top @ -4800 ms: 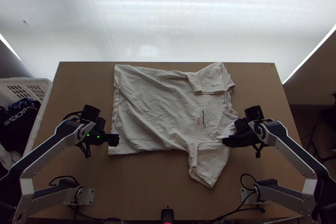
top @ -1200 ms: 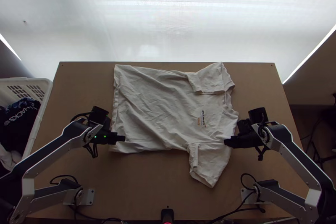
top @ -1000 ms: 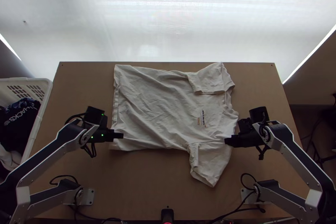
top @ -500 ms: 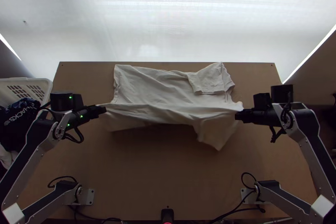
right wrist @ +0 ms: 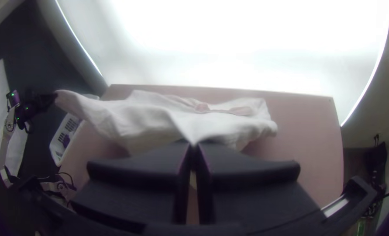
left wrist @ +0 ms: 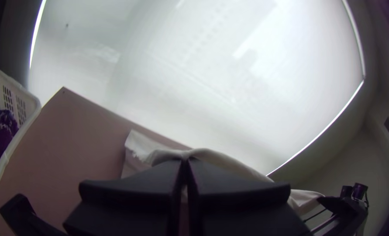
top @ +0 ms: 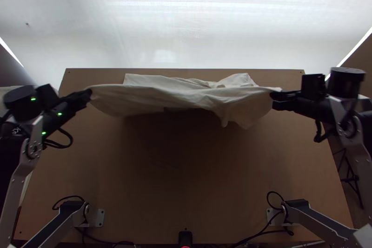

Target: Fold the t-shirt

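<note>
A light wooden table (top: 186, 187) with a smooth, plain top carries the t-shirt (top: 144, 79), whose far part lies along the far edge while the rest is lifted clear, throwing a dark shadow over the middle of the wood. Small dark dots mark the two far corners. Toward the near side, a pale metal plate (top: 100, 218) sits under the left arm's base and another plate (top: 271, 215) under the right arm's base. Black cables loop beside both bases, and a black device (top: 185, 237) with a red light stands at the middle of the near edge.
</note>
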Available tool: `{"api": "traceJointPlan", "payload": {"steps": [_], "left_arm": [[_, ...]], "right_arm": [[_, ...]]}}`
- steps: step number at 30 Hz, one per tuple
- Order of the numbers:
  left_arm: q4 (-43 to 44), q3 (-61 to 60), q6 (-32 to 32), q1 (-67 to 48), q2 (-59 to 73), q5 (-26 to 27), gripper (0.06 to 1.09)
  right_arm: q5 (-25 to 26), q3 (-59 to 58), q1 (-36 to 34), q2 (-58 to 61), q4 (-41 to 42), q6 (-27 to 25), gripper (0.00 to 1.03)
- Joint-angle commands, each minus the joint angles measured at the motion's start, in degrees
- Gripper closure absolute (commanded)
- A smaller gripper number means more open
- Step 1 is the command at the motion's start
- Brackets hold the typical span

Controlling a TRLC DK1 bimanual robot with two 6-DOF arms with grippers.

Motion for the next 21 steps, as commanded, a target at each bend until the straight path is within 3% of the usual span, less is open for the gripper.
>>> {"api": "traceJointPlan", "payload": {"steps": [1,5,8,12,16,21], "left_arm": [[-5.3,9.8,-3.6,3.7,-8.7,7.8,1.05],[-7.9,11.6,-3.6,-0.1,-16.1,10.1,1.05],[-7.4,15.6,-4.7,0.6,-18.7,8.8,1.05],[-7.3,22.1,-4.9,1.3,-19.8,2.2,1.05],[-7.4,28.3,-6.1,1.3,-20.6,0.7,1.05],[-10.6,32.4,-5.7,0.8,-22.0,0.5,1.05]], "right_arm": [[-2.8,12.3,2.9,-8.2,-7.8,0.0,1.0],[-2.9,19.1,7.8,-13.5,-18.8,-3.0,1.0],[-2.7,27.5,9.8,-14.4,-27.6,-3.6,1.0],[-1.9,39.3,9.7,-14.5,-29.3,-3.0,1.0],[-1.1,48.1,7.0,-13.5,-29.4,-3.1,1.0],[0.1,47.3,6.5,-15.6,-29.3,-3.3,1.0]]}}
